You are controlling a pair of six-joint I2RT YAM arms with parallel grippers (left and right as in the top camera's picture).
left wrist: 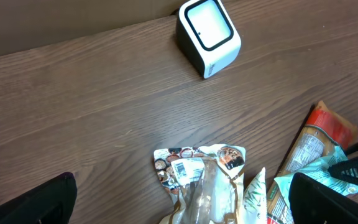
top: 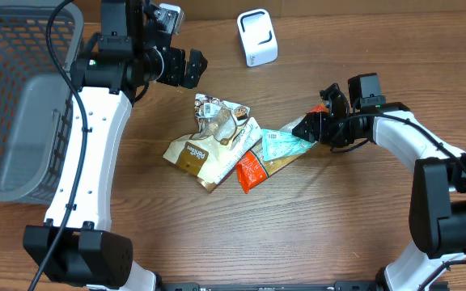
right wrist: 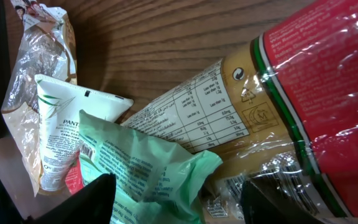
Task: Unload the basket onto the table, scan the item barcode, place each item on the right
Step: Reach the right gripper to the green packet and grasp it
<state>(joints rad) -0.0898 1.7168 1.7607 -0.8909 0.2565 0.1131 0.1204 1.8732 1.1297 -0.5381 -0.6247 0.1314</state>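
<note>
Your right pincer (top: pixel 314 128) (right wrist: pixel 178 196) has its two dark fingers (right wrist: pixel 95 200) set partly apart around the crumpled end of the mint-green plastic packet (top: pixel 281 144) (right wrist: pixel 148 165). You cannot tell from these views whether they are pressing on it. Your left pincer (top: pixel 186 69) (left wrist: pixel 182 186) is spread wide and holds nothing. It hangs over the surface, to the left of the white box-shaped scanner (top: pixel 257 36) (left wrist: pixel 208 36).

The surface (top: pixel 298 234) is dark brown wood with a fine straight grain. A grey mesh basket (top: pixel 14 97) sits at its edge, well apart from the scanner and beyond your left arm.

The mint-green packet lies below the scanner, in the heap, and partly over a long clear-wrapped packet with a red end and a printed nutrition panel (top: pixel 320 110) (right wrist: pixel 229 112). That long packet runs on a diagonal, its red end the one nearer the scanner. The green packet's long axis runs roughly across the heap. Its free end points away from your right arm, and a small barcode shows on its face in the right wrist view.

Farther from the scanner lie an orange-red packet (top: pixel 251 171) and a brown and gold pouch (top: pixel 194 153). A crinkled clear pouch with a white barcode label (top: pixel 217 113) (left wrist: pixel 197 171) is the packet nearest the scanner. A white and green sachet (top: pixel 245 136) (right wrist: pixel 61 124) lies beside it.
</note>
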